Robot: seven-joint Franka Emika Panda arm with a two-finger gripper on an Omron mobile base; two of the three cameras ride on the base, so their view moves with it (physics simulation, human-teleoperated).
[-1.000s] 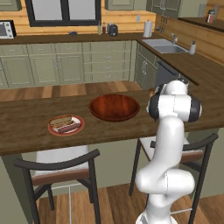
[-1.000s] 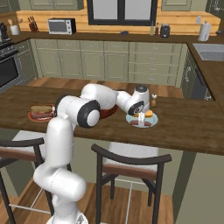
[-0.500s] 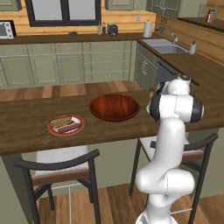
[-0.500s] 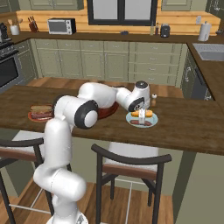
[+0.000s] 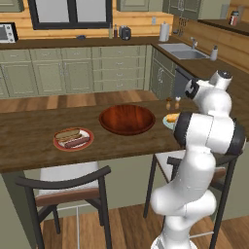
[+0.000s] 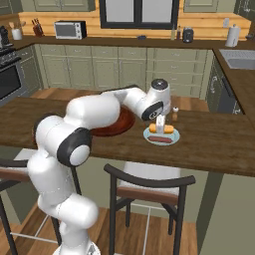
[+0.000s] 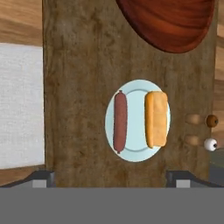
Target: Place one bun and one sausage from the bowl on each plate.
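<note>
Your hand (image 6: 160, 123) is wide open and holding nothing, hanging over the teal plate (image 7: 137, 154) on the surface (image 7: 78, 65), which has its sausage (image 7: 120, 121) and yellow bun (image 7: 156, 118) side by side. Past it, the bowl (image 5: 127, 118) looks empty, and the red-rimmed plate (image 5: 73, 139) is loaded too. Looks basically done, so just lift clear.

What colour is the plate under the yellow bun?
Pale teal-blue plate, clearest in the hand view.
</note>
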